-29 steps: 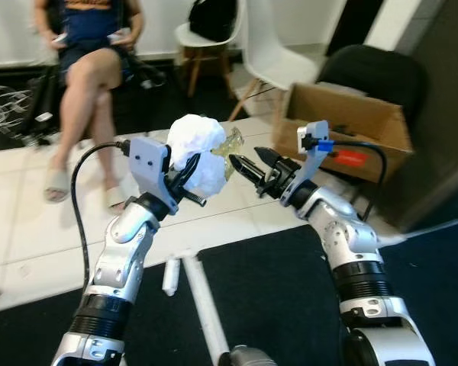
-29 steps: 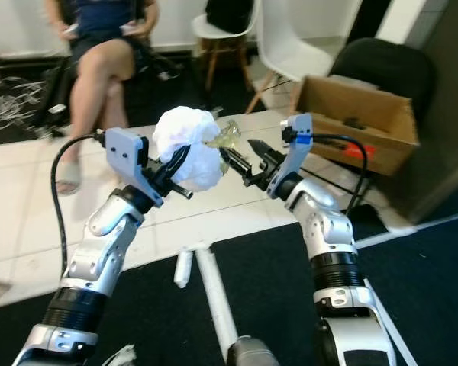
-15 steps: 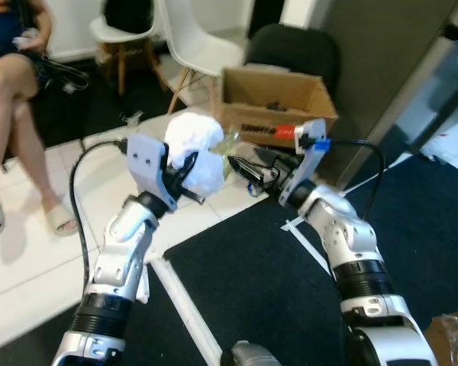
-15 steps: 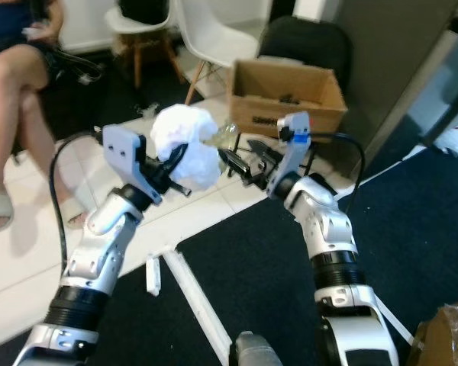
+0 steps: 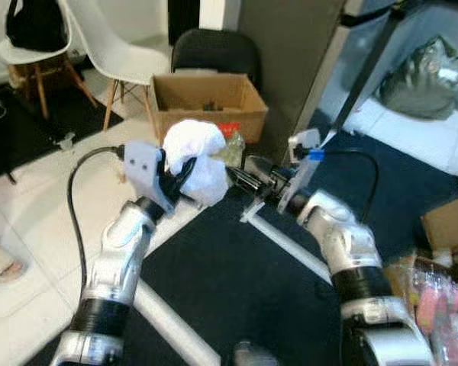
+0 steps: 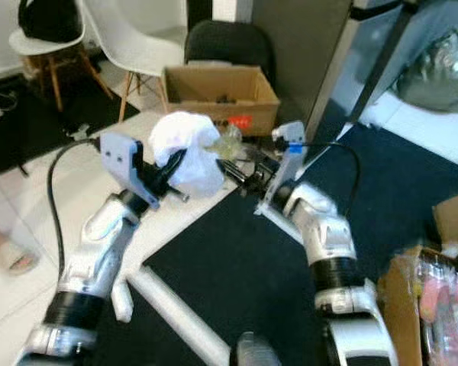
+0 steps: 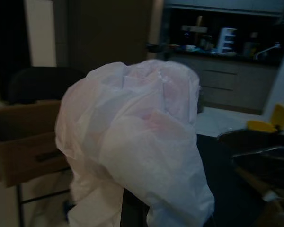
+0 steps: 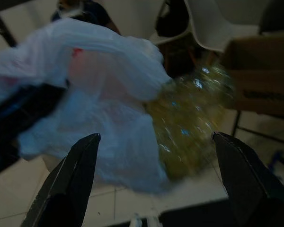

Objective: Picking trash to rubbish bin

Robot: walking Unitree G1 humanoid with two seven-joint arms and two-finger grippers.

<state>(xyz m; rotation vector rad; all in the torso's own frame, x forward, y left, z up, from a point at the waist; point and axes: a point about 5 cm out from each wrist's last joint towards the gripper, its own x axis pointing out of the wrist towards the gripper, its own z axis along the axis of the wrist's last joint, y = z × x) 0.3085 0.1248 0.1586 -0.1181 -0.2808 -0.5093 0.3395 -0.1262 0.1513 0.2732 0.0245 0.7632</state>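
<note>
White plastic bag (image 5: 195, 160) clamped in left gripper (image 5: 179, 174); right gripper (image 8: 156, 179) spread wide beside it.

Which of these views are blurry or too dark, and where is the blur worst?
Both eye views are softly motion-blurred, worst toward the lower right around the pink packaging. The left wrist view is dim, yet the white plastic bag reads clearly while the kitchen behind is dark. The right wrist view is dark and smeared: the yellowish plastic wrapper is blurred, and the right gripper shows as dark silhouettes, jaws spread.
</note>
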